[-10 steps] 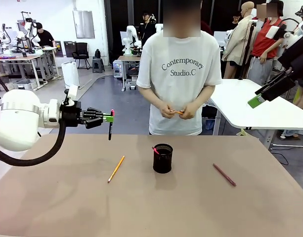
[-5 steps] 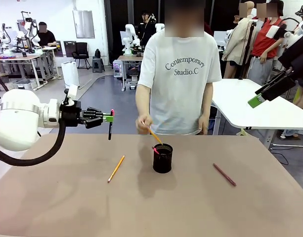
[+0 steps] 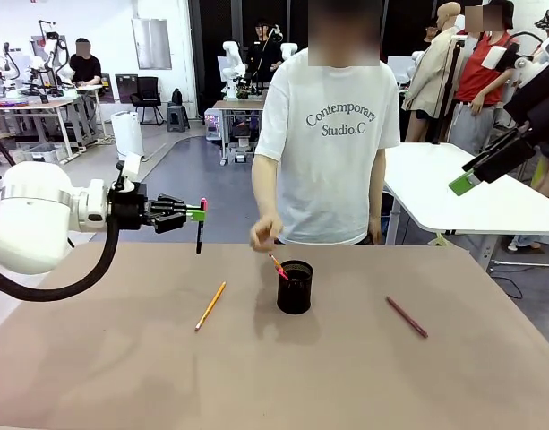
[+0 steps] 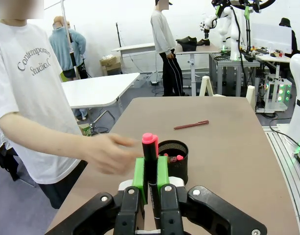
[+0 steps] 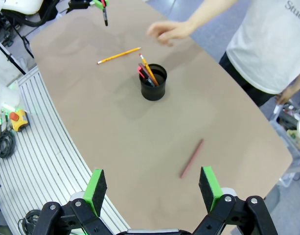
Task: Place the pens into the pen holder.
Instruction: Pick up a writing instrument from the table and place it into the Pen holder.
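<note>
Front view — "Contemporary Studio.C" shirt (image 3: 328,184) beyond pen holder (image 3: 295,288).

The room is large and bright, with a white wall (image 3: 104,27) and a smooth grey floor (image 3: 180,170). A brown table (image 3: 346,376) stands in front. Behind it, at the right, is a white table (image 3: 453,193). Far at the left are desks (image 3: 41,106) and a black chair (image 3: 149,92).
</note>
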You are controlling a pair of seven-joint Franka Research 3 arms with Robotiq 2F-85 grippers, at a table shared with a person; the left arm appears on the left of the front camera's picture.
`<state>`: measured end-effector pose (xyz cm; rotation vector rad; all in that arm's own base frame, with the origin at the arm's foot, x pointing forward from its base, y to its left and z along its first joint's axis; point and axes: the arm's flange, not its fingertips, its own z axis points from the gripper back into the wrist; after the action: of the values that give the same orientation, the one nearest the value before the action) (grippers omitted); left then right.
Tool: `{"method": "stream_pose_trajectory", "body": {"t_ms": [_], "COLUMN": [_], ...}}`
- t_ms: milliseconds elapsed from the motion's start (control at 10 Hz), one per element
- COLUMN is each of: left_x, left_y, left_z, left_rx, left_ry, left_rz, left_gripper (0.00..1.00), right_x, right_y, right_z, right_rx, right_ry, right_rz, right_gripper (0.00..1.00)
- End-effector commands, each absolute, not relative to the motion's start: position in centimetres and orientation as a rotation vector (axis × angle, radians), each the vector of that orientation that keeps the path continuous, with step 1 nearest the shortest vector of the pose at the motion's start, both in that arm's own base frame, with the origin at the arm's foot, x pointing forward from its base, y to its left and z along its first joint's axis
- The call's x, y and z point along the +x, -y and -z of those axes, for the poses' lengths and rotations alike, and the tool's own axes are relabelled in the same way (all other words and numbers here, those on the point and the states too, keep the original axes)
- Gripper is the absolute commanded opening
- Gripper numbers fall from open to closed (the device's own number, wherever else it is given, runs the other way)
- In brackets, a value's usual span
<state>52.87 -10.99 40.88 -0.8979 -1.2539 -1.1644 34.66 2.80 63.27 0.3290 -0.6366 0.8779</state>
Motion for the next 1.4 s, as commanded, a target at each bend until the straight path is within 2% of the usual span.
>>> {"method": "stream_pose_trajectory", "body": {"t_ms": [0,800,1300], "left_x": [52.8,53.0,53.3], "left_y": [11.0,10.9,14.8], "left_z": [-40.9,-40.9,-41.1], "left_rx": [-0.904,-0.874,-0.990], "left_ry": [1.261,1.261,1.270], "left_rz": [1.169,1.157,1.186], "left_gripper": [0.00,0.00,0.00], "right_x": [34.6,34.6,34.6], "right_y": [-2.8,-2.8,-2.8], "right_z": [-63.3,-63.3,-63.3], "right_rx": [0.345,0.345,0.345], "right_ry": [0.643,0.643,0.643], "right_rz": [-0.881,-0.881,-0.881], "right_gripper": [1.00,1.00,1.00]}}
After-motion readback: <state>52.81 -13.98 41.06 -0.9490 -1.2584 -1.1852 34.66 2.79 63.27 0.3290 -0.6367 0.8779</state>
